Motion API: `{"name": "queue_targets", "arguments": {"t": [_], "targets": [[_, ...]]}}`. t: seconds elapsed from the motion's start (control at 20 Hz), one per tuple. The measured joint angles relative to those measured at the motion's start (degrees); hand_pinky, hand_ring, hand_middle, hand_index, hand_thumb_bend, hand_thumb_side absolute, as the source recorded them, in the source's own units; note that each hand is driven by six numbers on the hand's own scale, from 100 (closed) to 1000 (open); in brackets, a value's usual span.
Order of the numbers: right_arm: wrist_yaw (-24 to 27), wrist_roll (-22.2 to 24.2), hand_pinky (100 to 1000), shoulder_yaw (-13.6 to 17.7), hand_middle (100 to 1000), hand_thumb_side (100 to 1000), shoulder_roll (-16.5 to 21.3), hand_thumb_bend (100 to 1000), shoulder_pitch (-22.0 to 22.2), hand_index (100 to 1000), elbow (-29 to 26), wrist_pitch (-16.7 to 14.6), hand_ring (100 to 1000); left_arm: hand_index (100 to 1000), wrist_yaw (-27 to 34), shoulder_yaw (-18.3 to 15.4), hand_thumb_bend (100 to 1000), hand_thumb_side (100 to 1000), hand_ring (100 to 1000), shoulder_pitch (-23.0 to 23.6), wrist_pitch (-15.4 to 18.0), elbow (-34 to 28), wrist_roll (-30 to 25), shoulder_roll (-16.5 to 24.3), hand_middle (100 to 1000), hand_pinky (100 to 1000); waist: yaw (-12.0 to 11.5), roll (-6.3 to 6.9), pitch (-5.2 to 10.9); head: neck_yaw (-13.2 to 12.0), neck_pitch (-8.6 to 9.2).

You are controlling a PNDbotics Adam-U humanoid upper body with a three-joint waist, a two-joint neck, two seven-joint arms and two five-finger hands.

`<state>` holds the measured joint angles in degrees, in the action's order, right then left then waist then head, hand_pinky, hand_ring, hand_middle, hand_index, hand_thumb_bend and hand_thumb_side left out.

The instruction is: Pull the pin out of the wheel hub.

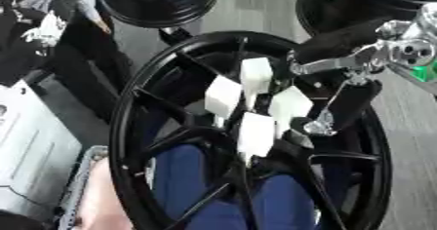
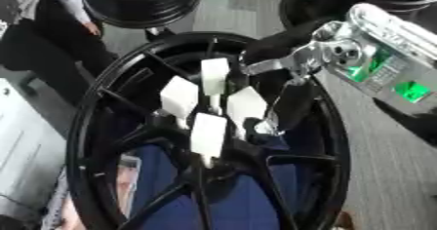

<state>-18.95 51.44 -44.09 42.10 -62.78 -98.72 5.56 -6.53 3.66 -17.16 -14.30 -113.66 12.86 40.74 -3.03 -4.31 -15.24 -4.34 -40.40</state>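
Reaching in from the upper right, the right hand (image 1: 328,109) in the left eye view comes down over the black spoked metal wheel hub (image 1: 128,141), its dark fingers hanging beside the hub centre. Four white blocky pins (image 1: 256,134) stand clustered at that centre, all seated by the look of it. The hand's fingers sit just right of the right-most white pin (image 1: 290,106); whether they touch it, and whether they are curled or straight, I cannot tell. No table shows; the hub fills the middle of the frame with blue cloth behind the spokes.

Right eye view: same layout, hand (image 2: 286,108) next to the right-most pin (image 2: 246,105), no pin visibly lifted out. Left hand not visible. Judgement: approach nearly done; grasp and the pull itself remain.
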Motion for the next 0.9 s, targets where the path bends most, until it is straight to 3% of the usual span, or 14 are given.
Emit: {"name": "queue_targets", "arguments": {"t": [0.35, 0.9], "targets": [[0.43, -2.55, 841, 0.30, 472, 317, 0.00, 100, 0.31, 522, 0.32, 1.90, 761, 761, 0.01, 0.00, 416, 774, 876, 0.00, -0.06, 0.00, 0.08, 0.00, 747, 753, 0.04, 0.00, 0.00, 0.00, 0.17], [1.21, -5.21, 815, 2.43, 406, 399, 2.48, 100, -0.07, 463, -3.88, 5.23, 727, 762, 0.01, -0.03, 414, 773, 875, 0.09, -0.06, 0.00, 0.29, 0.00, 748, 753, 0.99, 0.06, 0.72, -0.09, 0.13]]}}
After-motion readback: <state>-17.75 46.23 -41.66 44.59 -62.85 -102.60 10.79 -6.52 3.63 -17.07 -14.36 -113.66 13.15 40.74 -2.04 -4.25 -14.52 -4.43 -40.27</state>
